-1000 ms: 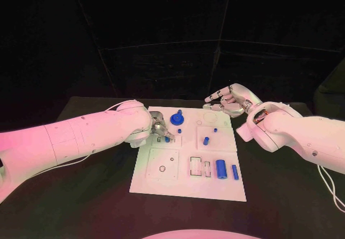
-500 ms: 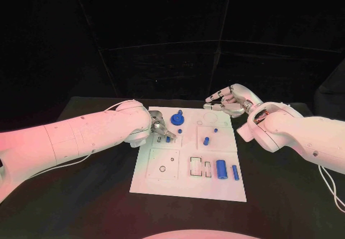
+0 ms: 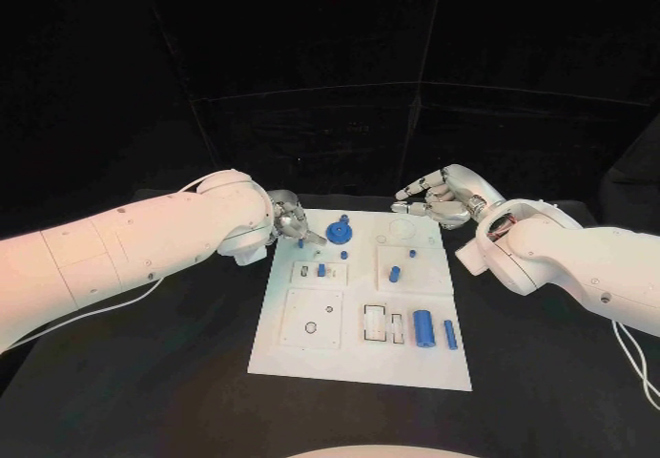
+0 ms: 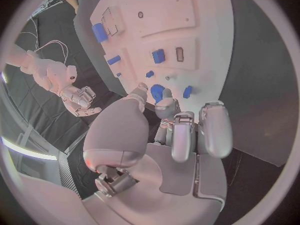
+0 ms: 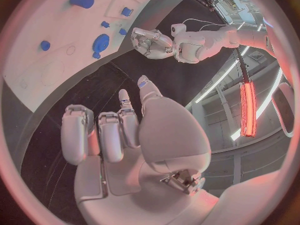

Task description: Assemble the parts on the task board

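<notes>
A: Checking layout: the task board (image 3: 360, 329) is seen flat in the middle of the black counter (image 3: 165, 382).

B: Blue parts?

A: A disc-shaped part (image 3: 340, 231) is seen at the board's far edge, a cylinder (image 3: 425, 328) near its right side.

B: Hands?

A: The left hand (image 3: 292, 229) is held over the far-left corner, a small blue part (image 3: 301, 243) on the board below its fingertips. The right hand (image 3: 435, 200) is held beyond the far-right corner, fingers loosely curled, nothing held.

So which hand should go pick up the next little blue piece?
Probably the left hand: it hovers over the task board's far left corner, close to small blue parts. The right hand hangs beyond the board's far edge, holding nothing.
</notes>
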### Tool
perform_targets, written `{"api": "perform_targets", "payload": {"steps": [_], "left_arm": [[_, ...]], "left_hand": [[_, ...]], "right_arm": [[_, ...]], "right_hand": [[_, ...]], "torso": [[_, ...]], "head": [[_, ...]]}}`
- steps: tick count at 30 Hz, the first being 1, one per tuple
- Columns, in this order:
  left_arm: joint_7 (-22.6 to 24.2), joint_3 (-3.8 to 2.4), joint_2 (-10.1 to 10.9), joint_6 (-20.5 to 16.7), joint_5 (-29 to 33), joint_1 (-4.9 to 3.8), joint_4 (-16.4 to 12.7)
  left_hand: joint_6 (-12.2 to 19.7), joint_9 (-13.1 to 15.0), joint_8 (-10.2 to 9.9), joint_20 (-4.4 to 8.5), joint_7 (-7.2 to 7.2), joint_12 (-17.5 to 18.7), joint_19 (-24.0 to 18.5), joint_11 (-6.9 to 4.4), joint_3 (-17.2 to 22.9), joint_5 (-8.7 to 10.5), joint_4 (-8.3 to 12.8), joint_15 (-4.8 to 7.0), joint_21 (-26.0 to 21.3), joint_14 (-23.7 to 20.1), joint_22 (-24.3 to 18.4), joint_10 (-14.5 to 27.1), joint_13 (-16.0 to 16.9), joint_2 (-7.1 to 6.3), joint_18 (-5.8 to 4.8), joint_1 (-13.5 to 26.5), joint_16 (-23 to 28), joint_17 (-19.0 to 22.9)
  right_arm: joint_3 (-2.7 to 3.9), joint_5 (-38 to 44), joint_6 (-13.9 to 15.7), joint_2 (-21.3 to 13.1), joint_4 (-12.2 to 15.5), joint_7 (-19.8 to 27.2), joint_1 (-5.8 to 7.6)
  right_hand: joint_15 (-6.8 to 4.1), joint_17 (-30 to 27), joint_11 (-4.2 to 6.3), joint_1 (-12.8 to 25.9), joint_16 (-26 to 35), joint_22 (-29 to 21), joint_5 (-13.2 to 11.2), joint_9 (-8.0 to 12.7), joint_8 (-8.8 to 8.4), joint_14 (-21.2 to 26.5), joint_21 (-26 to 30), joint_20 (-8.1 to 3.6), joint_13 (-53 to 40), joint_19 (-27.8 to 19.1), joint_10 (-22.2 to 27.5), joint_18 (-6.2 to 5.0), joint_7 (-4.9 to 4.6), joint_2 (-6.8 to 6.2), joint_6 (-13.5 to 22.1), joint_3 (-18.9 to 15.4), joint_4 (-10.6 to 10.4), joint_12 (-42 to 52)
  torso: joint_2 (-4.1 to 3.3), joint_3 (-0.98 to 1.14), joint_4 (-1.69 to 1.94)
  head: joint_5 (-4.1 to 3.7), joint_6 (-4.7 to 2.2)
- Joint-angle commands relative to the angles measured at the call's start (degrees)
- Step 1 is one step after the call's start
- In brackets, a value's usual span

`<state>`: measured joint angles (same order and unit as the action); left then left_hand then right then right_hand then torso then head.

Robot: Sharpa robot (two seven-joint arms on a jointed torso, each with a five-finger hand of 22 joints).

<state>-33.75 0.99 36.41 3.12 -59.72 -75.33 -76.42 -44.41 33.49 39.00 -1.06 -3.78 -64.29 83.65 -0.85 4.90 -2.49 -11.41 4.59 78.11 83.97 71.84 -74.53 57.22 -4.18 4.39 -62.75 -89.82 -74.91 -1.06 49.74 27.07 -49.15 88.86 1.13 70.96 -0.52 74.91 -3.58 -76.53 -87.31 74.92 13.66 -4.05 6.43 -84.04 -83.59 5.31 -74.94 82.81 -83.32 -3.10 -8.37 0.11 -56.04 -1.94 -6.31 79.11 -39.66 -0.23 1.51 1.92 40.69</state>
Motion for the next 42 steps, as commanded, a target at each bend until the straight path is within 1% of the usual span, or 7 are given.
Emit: {"api": "perform_targets", "payload": {"steps": [1,6,9,11,21,29,42], "left_arm": [[0.3,-0.42,-0.8,5.7,0.2,-0.76,2.8],[0.2,-0.73,-2.5,9.0,-0.1,-1.32,7.0],[0.0,-0.78,-3.9,10.5,-0.5,-1.48,9.8],[-0.1,-0.76,-4.9,11.2,-0.7,-1.52,11.7],[0.8,-0.45,-8.7,12.0,-0.9,-1.06,18.2],[1.4,-0.24,-10.3,11.8,-0.9,-0.44,20.5],[1.5,0.19,-11.1,11.9,-1.2,0.01,22.3]], "left_hand": [[-0.1,-1.0,-0.9,-0.58,-0.38,-0.4,0.0,0.58,-0.8,-0.32,-0.4,-0.5,-0.3,6.0,-0.1,-0.2,0.3,0.41,-0.67,-0.2,-0.2,-15.1],[-1.4,-2.1,-1.3,-0.94,-0.34,-0.9,0.1,0.62,-2.5,-0.31,-1.4,-0.61,-0.3,6.0,0.0,-0.5,0.7,1.08,-0.6,0.2,-0.2,-15.1],[-2.5,-2.5,-1.1,-0.98,-0.11,-1.3,0.2,0.45,-3.6,-0.3,-2.2,-0.52,-0.1,6.0,0.3,-0.7,1.0,1.47,-0.62,0.5,-0.2,-15.1],[-3.0,-2.6,-1.0,-0.94,0.01,-1.4,0.2,0.34,-4.2,-0.29,-2.5,-0.44,-0.1,6.0,0.3,-0.8,1.1,1.71,-0.62,0.6,-0.2,-15.1],[-3.6,-2.8,-0.7,-0.81,0.24,-1.6,0.2,0.15,-5.5,-0.26,-3.3,-0.28,-0.1,6.0,0.4,-0.8,1.1,2.24,-0.62,0.8,-0.2,-15.1],[-3.8,-2.8,-0.6,-0.75,0.33,-1.6,0.2,0.08,-5.9,-0.26,-3.5,-0.22,0.0,6.0,0.5,-0.8,1.2,2.47,-0.64,0.7,-0.2,-15.1],[-4.1,-2.9,-0.3,-0.62,0.48,-1.7,0.2,-0.06,-6.6,-0.28,-3.0,-0.08,0.0,6.0,0.7,-0.8,1.1,3.17,-0.66,-1.2,-0.2,-15.1]], "right_arm": [[0.03,-0.1,-0.3,-0.1,-0.1,0.0,0.11],[0.03,-0.1,-0.4,-0.1,-0.1,0.0,0.11],[0.03,-0.1,-0.5,0.0,-0.2,0.0,0.11],[0.03,-0.1,-0.5,0.1,-0.2,0.0,0.11],[0.03,-0.1,-0.7,0.7,-0.5,0.1,0.11],[0.03,-0.1,-0.7,0.9,-0.7,0.2,0.1],[0.03,-0.1,-0.8,1.1,-0.8,0.2,0.1]], "right_hand": [[-0.26,8.7,0.09,0.5,0.3,0.1,-0.2,0.1,0.39,-4.5,0.3,0.06,-5.5,-0.3,0.4,-0.05,-0.05,-0.03,-0.1,-0.2,0.0,-0.4],[-0.26,8.7,0.09,0.5,0.3,0.1,-0.2,0.1,0.39,-4.5,0.3,0.06,-5.5,-0.3,0.4,-0.05,-0.05,-0.03,-0.1,-0.2,0.0,-0.4],[-0.26,8.7,0.09,0.4,0.2,0.2,-0.1,0.1,0.39,-4.6,0.3,0.06,-5.6,-0.3,0.4,-0.05,-0.04,-0.02,-0.1,-0.2,0.0,-0.3],[-0.26,8.7,0.1,0.4,0.2,0.2,-0.1,0.1,0.39,-4.6,0.3,0.06,-5.6,-0.3,0.4,-0.05,-0.04,-0.01,-0.1,-0.2,0.0,-0.3],[-0.27,8.7,0.11,0.3,0.3,0.2,0.1,0.1,0.42,-4.6,0.3,0.05,-5.5,-0.3,0.4,-0.04,-0.02,0.07,-0.1,-0.3,0.1,-0.3],[-0.28,8.7,0.12,0.3,0.3,0.1,0.2,0.1,0.43,-4.5,0.3,0.05,-5.5,-0.3,0.4,-0.06,-0.01,0.12,-0.1,-0.3,0.1,-0.4],[-0.28,8.7,0.12,0.3,0.3,0.1,0.2,0.1,0.43,-4.5,0.3,0.05,-5.5,-0.3,0.4,-0.06,-0.01,0.12,-0.1,-0.3,0.1,-0.4]], "torso": [[-0.01,-0.01,0.0],[-0.23,0.02,-0.23],[-0.17,-0.05,-0.13],[-0.14,-0.01,-0.09],[-0.29,-0.07,-0.18],[-0.16,-0.03,-0.11],[-0.15,-0.01,-0.1]], "head": [[0.3,-0.15],[0.48,-0.28],[0.33,-0.16],[0.41,-0.15],[0.65,-0.06],[0.66,0.19],[0.69,0.38]]}}
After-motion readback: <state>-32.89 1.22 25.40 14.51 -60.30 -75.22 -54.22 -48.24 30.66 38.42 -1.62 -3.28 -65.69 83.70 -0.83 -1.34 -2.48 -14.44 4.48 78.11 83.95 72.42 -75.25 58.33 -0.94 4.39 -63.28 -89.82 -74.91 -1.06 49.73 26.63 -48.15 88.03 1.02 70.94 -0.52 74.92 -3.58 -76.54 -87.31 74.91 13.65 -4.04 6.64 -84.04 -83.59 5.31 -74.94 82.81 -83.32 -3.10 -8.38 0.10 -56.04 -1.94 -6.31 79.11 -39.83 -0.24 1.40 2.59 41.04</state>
